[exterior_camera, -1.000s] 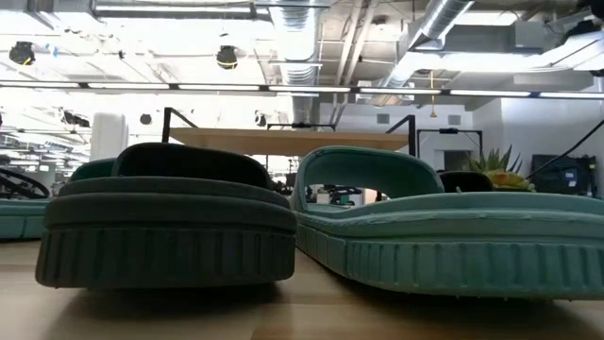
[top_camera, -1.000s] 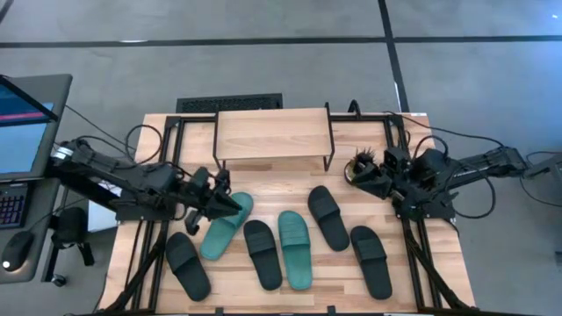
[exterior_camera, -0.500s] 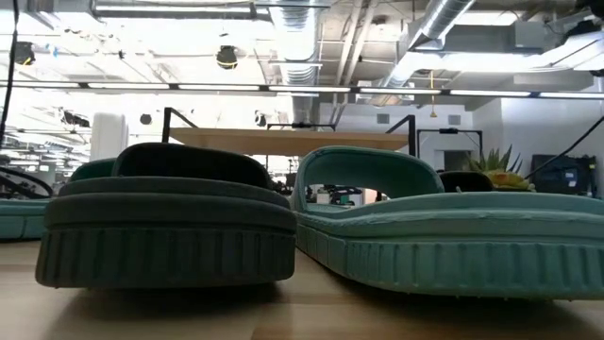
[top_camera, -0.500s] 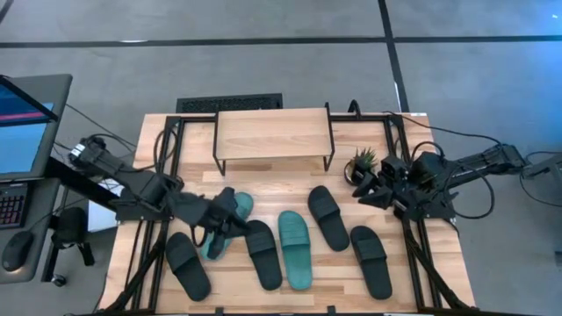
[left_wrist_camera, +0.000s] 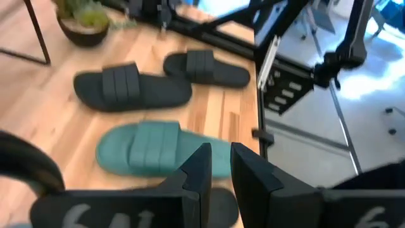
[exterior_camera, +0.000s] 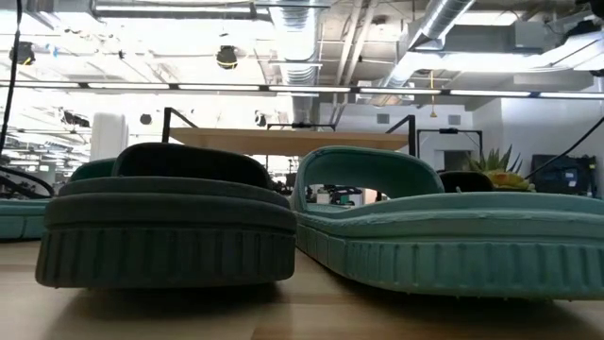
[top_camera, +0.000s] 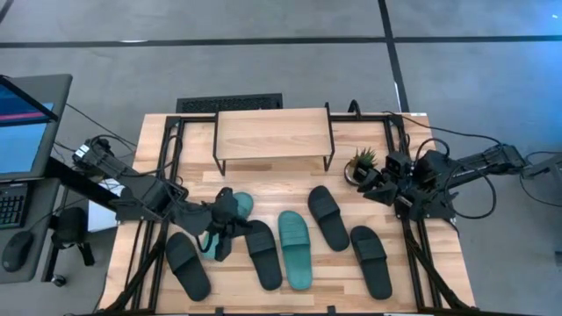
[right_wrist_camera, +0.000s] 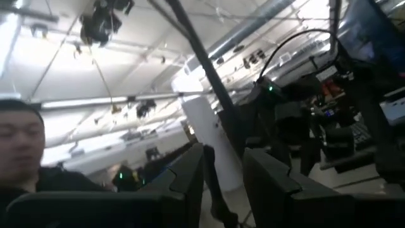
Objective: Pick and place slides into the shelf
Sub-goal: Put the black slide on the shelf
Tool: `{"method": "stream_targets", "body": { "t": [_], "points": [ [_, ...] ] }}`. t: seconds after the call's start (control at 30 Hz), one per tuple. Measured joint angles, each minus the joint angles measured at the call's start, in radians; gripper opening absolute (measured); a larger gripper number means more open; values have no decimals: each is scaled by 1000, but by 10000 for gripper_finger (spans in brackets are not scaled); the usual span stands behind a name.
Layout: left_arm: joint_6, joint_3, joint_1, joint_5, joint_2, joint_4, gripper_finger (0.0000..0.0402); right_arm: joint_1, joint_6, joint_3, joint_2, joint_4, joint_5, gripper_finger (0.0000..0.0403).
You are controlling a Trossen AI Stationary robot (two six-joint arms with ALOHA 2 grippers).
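The shelf [top_camera: 272, 133] stands at 12 o'clock on the table [top_camera: 347, 290], against the far edge, and its top board is bare. All six slides lie on the table in a loose row from 8 o'clock round to 4 o'clock.

The left gripper [top_camera: 224, 221] hangs over the left green slide [top_camera: 238, 204] at about 9 o'clock from the table's middle and covers most of it. In the left wrist view its fingers [left_wrist_camera: 199, 172] stand only a narrow gap apart, with nothing seen between them. Whether they touch the slide below, I cannot tell.

At 7 o'clock of that gripper lies the far-left black slide [top_camera: 187, 266]. At its 4 o'clock lies the second black slide [top_camera: 262, 254], and just beside that, side by side, the middle green slide [top_camera: 296, 249]. The third black slide [top_camera: 327, 217] lies at 1 o'clock of the middle green one, angled, and the fourth black slide [top_camera: 371, 261] sits at 4 o'clock on the table.

The right gripper [top_camera: 372, 180] waits at 3 o'clock, just beside a small potted plant [top_camera: 360, 161]. Its fingers [right_wrist_camera: 188, 174] are parted, hold nothing, and point up toward the ceiling. A person [right_wrist_camera: 25, 158] shows in the room beyond
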Motion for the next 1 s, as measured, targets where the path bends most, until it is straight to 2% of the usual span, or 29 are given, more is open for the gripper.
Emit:
{"method": "stream_targets", "body": {
  "t": [0.13,0.2,0.4,0.53,0.7,0.8,1.0],
  "points": [
    [104,0,4,6,0,16,48,15,28,0,8,19,10,98],
    [155,0,3,-3,0,16,48,39,27,8,23,16,53,98],
    [148,-1,4,-60,0,9,48,114,-49,82,80,-29,92,98],
    [80,-1,4,-57,0,10,48,142,-67,160,82,-261,105,98],
    [-12,-1,-17,18,15,19,48,205,-65,256,83,-592,113,98],
    [-69,-1,-64,22,34,18,48,245,-102,291,80,-704,159,98],
    [-235,-1,-158,-57,75,-56,48,277,-176,305,51,-795,223,98]
  ]
}}
